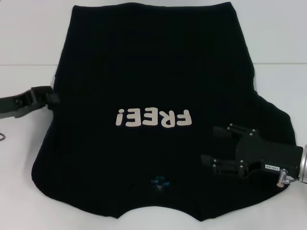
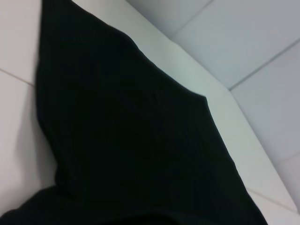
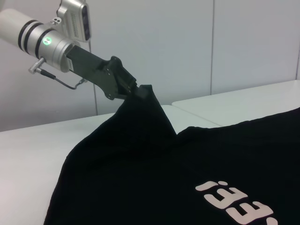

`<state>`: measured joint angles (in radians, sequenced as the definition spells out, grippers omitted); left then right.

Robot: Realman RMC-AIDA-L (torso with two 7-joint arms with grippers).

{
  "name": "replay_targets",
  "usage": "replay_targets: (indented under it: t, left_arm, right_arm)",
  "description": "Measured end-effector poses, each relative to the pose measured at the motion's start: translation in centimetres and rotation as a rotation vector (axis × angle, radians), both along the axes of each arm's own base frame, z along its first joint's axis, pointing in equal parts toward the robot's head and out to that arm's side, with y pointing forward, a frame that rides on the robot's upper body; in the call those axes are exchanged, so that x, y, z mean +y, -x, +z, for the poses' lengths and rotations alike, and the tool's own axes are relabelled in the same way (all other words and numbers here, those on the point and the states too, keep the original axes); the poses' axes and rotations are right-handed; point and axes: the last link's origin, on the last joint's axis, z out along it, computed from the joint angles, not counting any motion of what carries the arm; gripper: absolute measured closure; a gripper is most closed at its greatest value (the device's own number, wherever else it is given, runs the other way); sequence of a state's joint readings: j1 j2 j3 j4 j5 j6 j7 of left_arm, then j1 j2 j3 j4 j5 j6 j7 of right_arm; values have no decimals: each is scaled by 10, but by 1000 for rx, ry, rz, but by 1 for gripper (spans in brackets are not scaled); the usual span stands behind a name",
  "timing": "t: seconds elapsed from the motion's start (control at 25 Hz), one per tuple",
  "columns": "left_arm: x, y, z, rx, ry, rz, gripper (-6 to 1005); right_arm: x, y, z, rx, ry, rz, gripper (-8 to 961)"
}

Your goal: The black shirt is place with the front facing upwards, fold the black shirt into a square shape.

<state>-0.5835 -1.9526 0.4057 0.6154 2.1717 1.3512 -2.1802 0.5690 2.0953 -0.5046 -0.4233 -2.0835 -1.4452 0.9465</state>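
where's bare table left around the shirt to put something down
Bare white table lies on the robot's left beyond the black shirt, and at the far right corner. A smaller strip sits near the left edge. The centre is covered. The left gripper pinches the shirt's left edge and lifts it; the right gripper hovers over the right sleeve.

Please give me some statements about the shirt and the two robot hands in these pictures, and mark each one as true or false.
1. The black shirt lies with the letters "FREE!" facing up. True.
2. The left hand pinches an edge of the shirt and lifts it into a peak. True.
3. The right hand is far off the shirt, over bare table. False: it is over the shirt's right part.
4. The shirt is already folded into a small square. False: it is still spread out.
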Motion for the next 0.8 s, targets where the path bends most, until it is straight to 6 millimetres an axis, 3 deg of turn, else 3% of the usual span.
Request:
replay_targets:
  t: [0.44,0.8]
  left_arm:
    - [8,-43,-56,138,221,-202,866]
    - [-1,-38,-74,83,234,-164,828]
  right_arm:
    - [0,0,-1,-1,4,-1,59]
    - [-1,-2,-1,-3,5,-9,59]
